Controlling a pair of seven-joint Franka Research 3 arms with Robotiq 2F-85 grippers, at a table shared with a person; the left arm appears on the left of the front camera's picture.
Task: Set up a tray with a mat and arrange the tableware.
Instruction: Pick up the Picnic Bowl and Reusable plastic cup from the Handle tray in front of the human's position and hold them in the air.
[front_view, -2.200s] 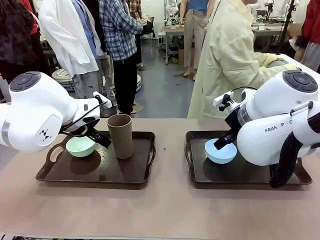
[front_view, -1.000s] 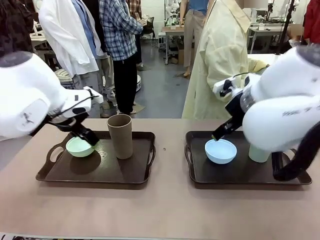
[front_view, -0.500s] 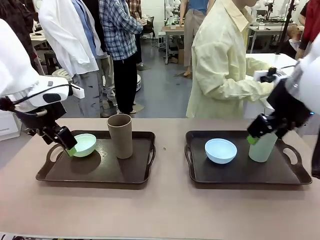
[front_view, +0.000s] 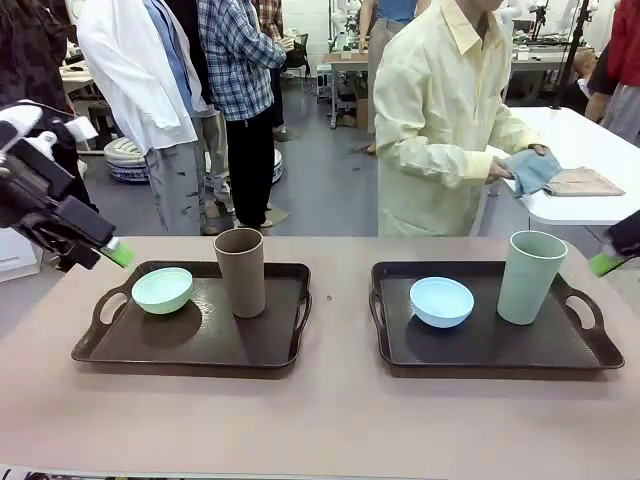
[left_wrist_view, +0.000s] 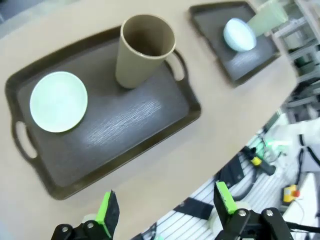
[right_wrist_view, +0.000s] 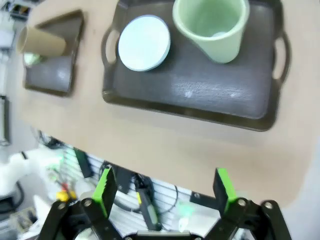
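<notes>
Two dark trays lie side by side. On the left tray (front_view: 120, 350) stand a mint green bowl (front_view: 162, 290) and a brown tumbler (front_view: 241, 271). The right tray (front_view: 480, 352) holds a light blue bowl (front_view: 441, 301) and a pale green tumbler (front_view: 531, 277). Whether the trays' dark grained floors are a mat I cannot tell. My left gripper (front_view: 108, 254) hangs open off the left tray's far left corner, holding nothing. At the right edge of the picture, my right gripper (front_view: 608, 262) is open and clear of its tray. The wrist views look down on both trays past open fingers (left_wrist_view: 107, 212) (right_wrist_view: 223, 187).
A person in a pale yellow coat stands at the far side, with a hand on a blue cloth (front_view: 530, 170) on a white side table (front_view: 600, 140). A tan folded cloth (front_view: 585, 181) lies beside it. Bare tabletop runs along the near edge and between the trays.
Both arms have drawn up and outward from the bowls, left to the left and right to the right. The pale green tumbler now stands in full view. The person has turned more toward me.
</notes>
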